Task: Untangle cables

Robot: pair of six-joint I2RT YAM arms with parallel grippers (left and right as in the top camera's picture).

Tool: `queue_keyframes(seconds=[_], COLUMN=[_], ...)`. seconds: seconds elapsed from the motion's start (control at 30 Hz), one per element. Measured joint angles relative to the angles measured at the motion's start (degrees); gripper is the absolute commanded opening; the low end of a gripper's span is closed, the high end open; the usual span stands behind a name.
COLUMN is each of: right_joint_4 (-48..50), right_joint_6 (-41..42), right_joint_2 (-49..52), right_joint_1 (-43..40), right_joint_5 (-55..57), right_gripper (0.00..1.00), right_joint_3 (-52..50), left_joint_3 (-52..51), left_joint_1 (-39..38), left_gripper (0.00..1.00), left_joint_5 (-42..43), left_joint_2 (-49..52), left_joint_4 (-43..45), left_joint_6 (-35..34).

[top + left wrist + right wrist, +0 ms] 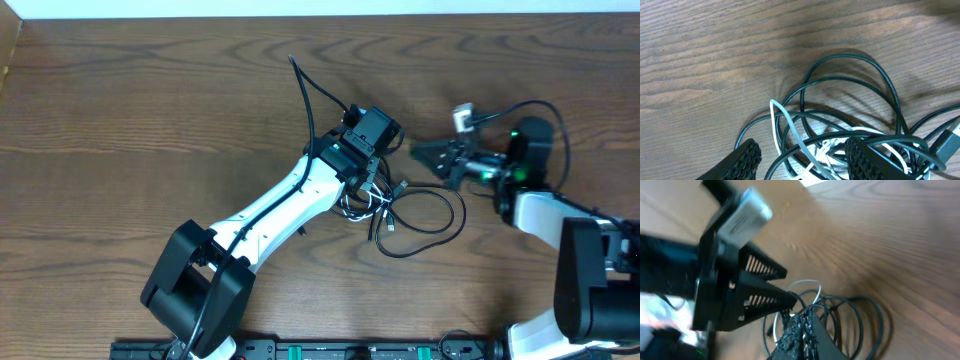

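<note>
On the wooden table (150, 100), the white left arm (280, 205) reaches to the middle. Its left gripper (805, 157) is released, with one finger on each side of the tangle. The right gripper (432, 156) is clenched near the tangle. There the black cord (890, 90) loops across the tabletop, and the thinner white cord (775, 125) threads through it.
</note>
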Motion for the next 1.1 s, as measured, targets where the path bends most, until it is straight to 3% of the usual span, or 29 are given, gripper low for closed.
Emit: queue_keyframes(seconds=[0.13,0.3,0.47,0.53,0.6,0.77,1.1], right_joint_4=[-5.25,-7.78,-11.96,-12.96,-13.44,-13.49,-11.13], right_joint_6=[-9.92,-18.08,-23.26,-23.91,-24.72,-26.23,-26.45], right_joint_2=[-0.02,-0.02,-0.02,-0.02,-0.02,-0.02,-0.02], right_joint_1=[5.25,10.38,13.16,13.51,13.99,15.21,15.23], right_joint_5=[6.93,15.56,23.17,25.73,27.06,28.09,25.81], right_gripper=[0.11,0.34,0.37,0.33,0.20,0.01,0.01], right_joint_3=[0.02,0.00,0.02,0.02,0.02,0.02,0.00], left_joint_3=[0.00,0.00,0.00,0.00,0.00,0.00,0.00], left_joint_1=[0.00,0.00,0.00,0.00,0.00,0.00,0.00], left_gripper=[0.54,0.54,0.54,0.54,0.54,0.54,0.54], left_joint_5=[0.00,0.00,0.00,0.00,0.00,0.00,0.00], left_joint_2=[0.00,0.00,0.00,0.00,0.00,0.00,0.00], left_joint_4=[-0.02,0.04,0.02,0.02,0.07,0.13,0.17], left_joint_6=[0.00,-0.02,-0.02,-0.02,0.00,0.00,0.00])
